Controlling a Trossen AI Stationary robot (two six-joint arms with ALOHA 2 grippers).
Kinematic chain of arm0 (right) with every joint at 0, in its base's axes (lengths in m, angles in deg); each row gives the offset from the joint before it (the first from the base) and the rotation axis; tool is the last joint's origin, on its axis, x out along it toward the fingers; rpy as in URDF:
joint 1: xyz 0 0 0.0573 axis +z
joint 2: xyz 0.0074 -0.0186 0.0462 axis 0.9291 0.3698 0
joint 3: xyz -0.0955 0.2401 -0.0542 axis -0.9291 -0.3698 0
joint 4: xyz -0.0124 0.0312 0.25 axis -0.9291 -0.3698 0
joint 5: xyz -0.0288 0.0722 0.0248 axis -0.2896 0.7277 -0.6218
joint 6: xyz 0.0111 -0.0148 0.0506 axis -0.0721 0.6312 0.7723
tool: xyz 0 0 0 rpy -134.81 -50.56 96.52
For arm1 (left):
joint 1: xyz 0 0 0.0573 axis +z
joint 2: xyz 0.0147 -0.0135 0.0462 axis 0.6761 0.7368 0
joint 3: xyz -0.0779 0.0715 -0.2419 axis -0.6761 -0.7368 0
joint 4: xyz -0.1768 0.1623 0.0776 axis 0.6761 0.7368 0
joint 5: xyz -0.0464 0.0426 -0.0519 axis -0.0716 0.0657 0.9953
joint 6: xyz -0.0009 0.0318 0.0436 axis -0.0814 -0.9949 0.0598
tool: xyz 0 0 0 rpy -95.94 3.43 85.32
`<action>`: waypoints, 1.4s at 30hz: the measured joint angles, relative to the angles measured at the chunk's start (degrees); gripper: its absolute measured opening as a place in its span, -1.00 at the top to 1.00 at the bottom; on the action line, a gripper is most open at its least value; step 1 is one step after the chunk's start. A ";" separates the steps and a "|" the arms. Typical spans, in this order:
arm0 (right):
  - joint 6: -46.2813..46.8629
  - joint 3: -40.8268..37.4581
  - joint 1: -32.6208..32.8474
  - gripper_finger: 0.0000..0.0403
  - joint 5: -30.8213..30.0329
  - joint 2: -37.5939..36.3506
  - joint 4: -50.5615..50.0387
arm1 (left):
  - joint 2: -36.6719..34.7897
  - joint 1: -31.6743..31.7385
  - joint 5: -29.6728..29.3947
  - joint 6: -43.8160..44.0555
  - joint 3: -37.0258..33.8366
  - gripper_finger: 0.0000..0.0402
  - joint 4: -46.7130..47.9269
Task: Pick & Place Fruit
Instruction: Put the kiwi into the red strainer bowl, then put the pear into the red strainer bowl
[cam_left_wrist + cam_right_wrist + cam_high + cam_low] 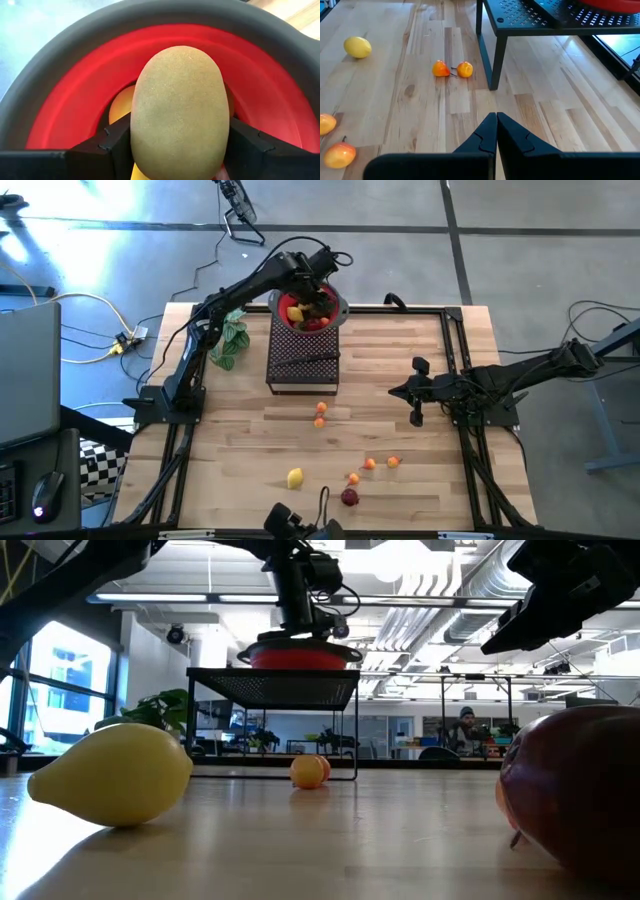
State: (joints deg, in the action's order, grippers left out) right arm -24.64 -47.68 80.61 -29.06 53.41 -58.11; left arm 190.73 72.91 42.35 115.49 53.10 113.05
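Note:
A brown kiwi (175, 100) sits between the fingers of my left gripper (175, 147), which hangs just over a red bowl (70, 105) with a dark rim. The bowl (308, 310) holds several fruits and stands on a black perforated rack (303, 365) at the table's far middle. My left gripper (318, 292) shows there above it. A yellow lemon (295, 477), a dark red fruit (350, 497) and several small orange fruits (320, 415) lie on the wooden table. My right gripper (496, 117) is shut and holds nothing, at the table's right (395, 391). My left gripper pinches the kiwi between its two fingers (117, 145), one on each long side (137, 140), at the end nearer the wrist. The fingers slant steeply down from above and lie along the kiwi. It hangs clear over the bowl's inside.
A black-handled knife (305, 360) lies on the rack. A green leafy plant (230, 340) stands left of the rack. The lemon (115, 775) and the dark red fruit (575, 800) lie near the table's front edge. Two small orange fruits lie between the rack and the front fruits.

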 joint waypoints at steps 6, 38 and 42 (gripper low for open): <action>0.00 0.01 0.00 0.98 0.00 0.00 -0.01 | 0.09 0.00 0.09 0.28 -0.04 -0.16 0.04; -1.46 0.01 0.00 0.98 -0.02 0.00 0.08 | -5.16 0.00 -1.18 -1.25 -0.15 -0.51 2.40; -1.46 0.01 0.00 0.98 -0.04 0.00 0.09 | -7.62 0.00 -1.04 -1.27 -0.08 -0.51 2.40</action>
State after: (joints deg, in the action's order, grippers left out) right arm -26.11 -47.67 80.61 -29.11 53.41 -58.03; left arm 183.12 72.91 41.32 114.22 53.03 115.45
